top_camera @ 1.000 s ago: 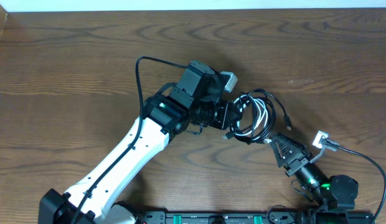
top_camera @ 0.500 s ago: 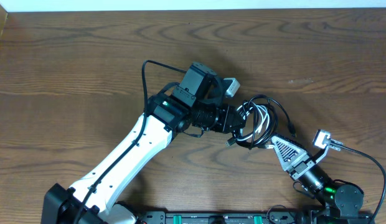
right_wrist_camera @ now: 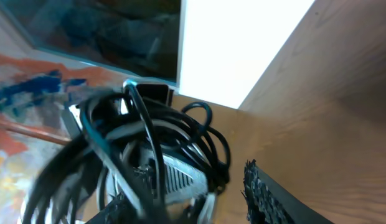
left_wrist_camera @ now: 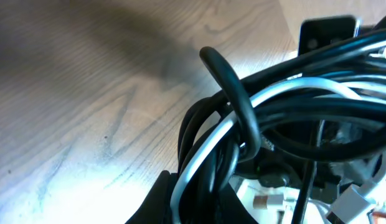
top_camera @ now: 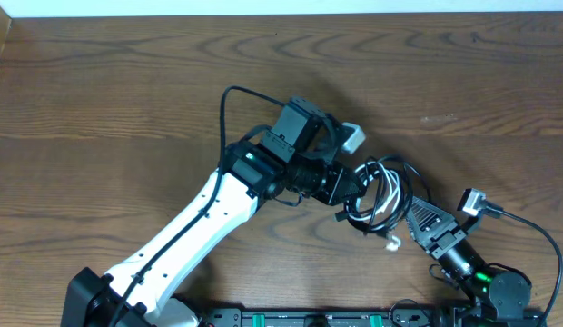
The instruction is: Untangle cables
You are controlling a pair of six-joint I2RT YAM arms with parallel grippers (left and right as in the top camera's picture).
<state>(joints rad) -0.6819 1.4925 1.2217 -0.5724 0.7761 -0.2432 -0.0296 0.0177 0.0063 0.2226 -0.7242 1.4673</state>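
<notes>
On the wooden surface (top_camera: 127,109), the left end effector (top_camera: 347,189) is closed tight on the cables (top_camera: 383,193), a bundle of black and white loops at about four o'clock from the surface centre. The right end effector (top_camera: 419,221) is just beside the bundle, at its four o'clock. I cannot tell how wide its jaws stand.
</notes>
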